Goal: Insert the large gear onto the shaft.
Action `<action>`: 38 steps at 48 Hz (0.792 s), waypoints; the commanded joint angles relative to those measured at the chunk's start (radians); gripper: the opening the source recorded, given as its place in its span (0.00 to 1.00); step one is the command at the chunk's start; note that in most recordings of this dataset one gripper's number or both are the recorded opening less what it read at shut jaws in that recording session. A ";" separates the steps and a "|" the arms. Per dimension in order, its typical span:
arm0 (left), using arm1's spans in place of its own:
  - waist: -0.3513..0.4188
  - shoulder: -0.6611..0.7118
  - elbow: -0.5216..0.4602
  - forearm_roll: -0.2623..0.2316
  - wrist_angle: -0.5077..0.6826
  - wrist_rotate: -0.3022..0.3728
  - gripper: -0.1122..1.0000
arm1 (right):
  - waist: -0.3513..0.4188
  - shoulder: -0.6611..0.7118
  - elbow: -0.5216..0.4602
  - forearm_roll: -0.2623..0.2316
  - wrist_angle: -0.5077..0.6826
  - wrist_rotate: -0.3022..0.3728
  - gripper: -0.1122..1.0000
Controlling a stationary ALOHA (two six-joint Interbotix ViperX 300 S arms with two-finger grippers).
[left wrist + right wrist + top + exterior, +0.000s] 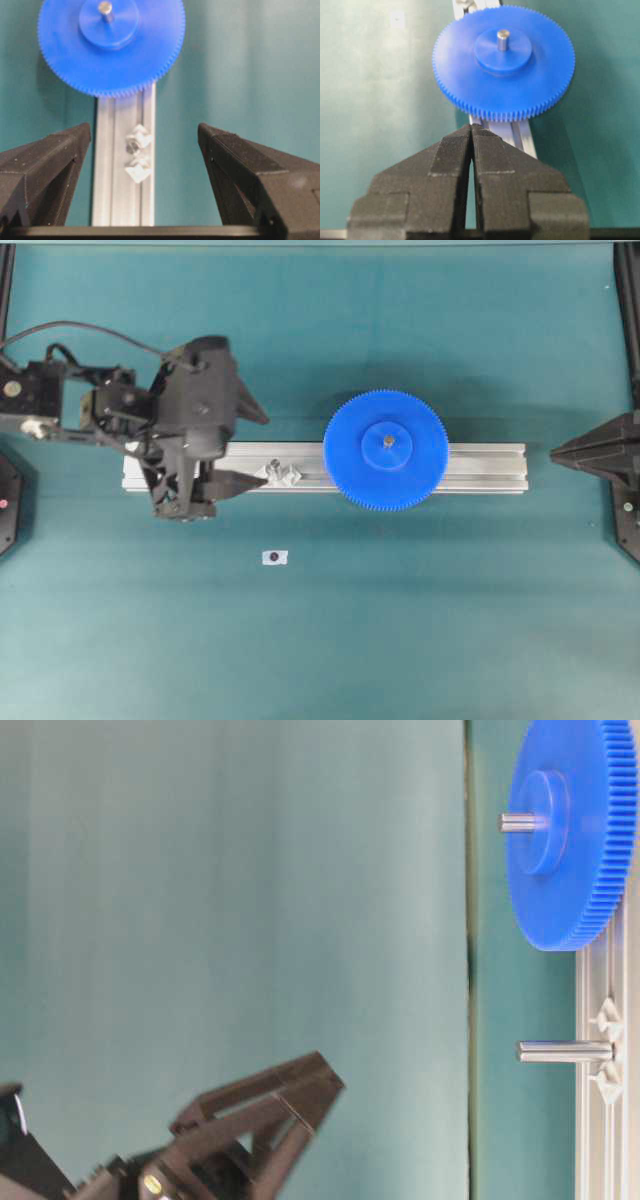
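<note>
Gear and pin were already mated: the large gear [386, 451], a flat bright-blue plastic disc with fine teeth and a raised round hub, lay right of centre in the overhead view on a ribbed aluminium rail [480, 469], with the shaft [387, 441], a thin grey metal pin, poking up through its centre hole. A second pin [274, 465] stood bare in its clear diamond-shaped mount [282, 475] toward the rail's left end. The left gripper [259, 449] hung just left of that mount, its matte black wedge fingers [45, 165] spread wide and grasping nothing. At the right edge, the right gripper [471, 131] had its ridged pads pressed together, empty. A small white tag [274, 557] lay on the teal cloth [400, 620].
</note>
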 commanded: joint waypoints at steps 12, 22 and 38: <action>-0.023 -0.061 0.078 0.003 -0.156 -0.009 0.88 | -0.003 0.008 0.011 0.002 -0.081 0.009 0.18; -0.025 -0.061 0.081 0.002 -0.156 -0.008 0.88 | -0.003 0.008 0.017 0.002 -0.098 0.009 0.18; -0.023 -0.055 0.086 0.003 -0.160 -0.008 0.88 | -0.003 0.008 0.018 0.002 -0.100 0.009 0.18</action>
